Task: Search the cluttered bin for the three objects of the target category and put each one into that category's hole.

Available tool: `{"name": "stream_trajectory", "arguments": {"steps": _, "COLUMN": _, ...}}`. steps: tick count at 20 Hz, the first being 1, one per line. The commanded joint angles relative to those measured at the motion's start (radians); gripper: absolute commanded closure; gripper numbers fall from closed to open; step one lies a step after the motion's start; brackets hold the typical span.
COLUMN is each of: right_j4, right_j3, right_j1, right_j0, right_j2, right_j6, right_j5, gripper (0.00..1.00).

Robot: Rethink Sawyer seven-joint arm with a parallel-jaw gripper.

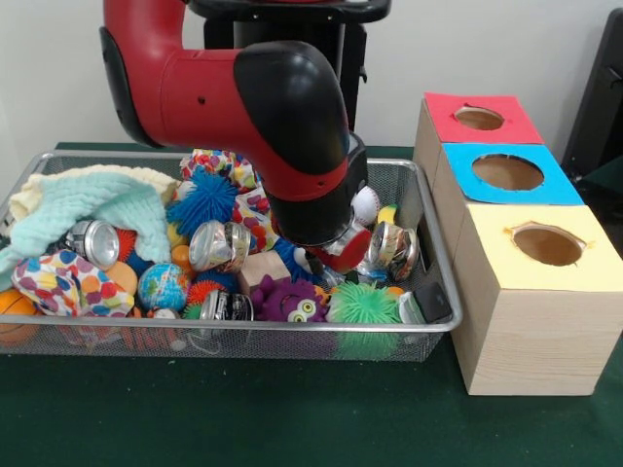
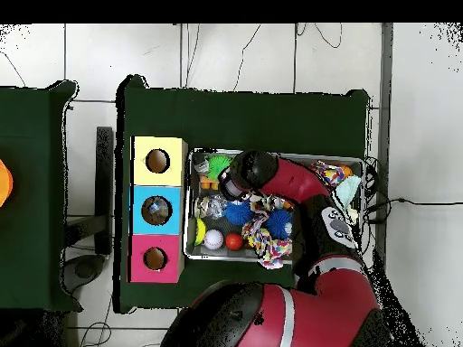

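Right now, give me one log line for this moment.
arm: lowered into bin | gripper: among clutter, fingers hidden | nearest: crushed can, green spiky ball | boxes: red, blue, yellow

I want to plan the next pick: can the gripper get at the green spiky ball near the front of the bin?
Probably yes. The green spiky ball lies uncovered on top of the clutter in the bin, just in front of the arm's lowered wrist, with nothing over it.

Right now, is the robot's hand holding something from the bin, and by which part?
It cannot be told. The hand is down among the toys in the bin, and the arm's wrist hides it.
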Motion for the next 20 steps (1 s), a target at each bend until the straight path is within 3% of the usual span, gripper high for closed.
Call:
{"name": "stream_trajectory", "arguments": {"steps": 1, "right_j4": -0.136, "right_j3": -0.011, "right_j1": 0.261, "right_j0": 0.004, "right_j2": 0.122, "right_j6": -0.182, "right_j5": -0.164, "gripper": 1.0}}
{"name": "stream_trajectory", "arguments": {"steps": 7, "right_j4": -0.148, "right_j3": -0.032, "right_j1": 0.258, "right_j0": 0.033, "right_j2": 0.093, "right_j6": -0.139, "right_j5": -0.156, "gripper": 1.0}}
{"name": "stream_trajectory", "arguments": {"steps": 19, "right_j4": -0.155, "right_j3": -0.028, "right_j1": 0.261, "right_j0": 0.027, "right_j2": 0.101, "right_j6": -0.127, "right_j5": -0.171, "gripper": 1.0}}
{"name": "stream_trajectory", "arguments": {"steps": 20, "right_j4": -0.153, "right_j3": -0.03, "right_j1": 0.262, "right_j0": 0.029, "right_j2": 0.099, "right_j6": -0.123, "right_j5": -0.162, "gripper": 0.0}}
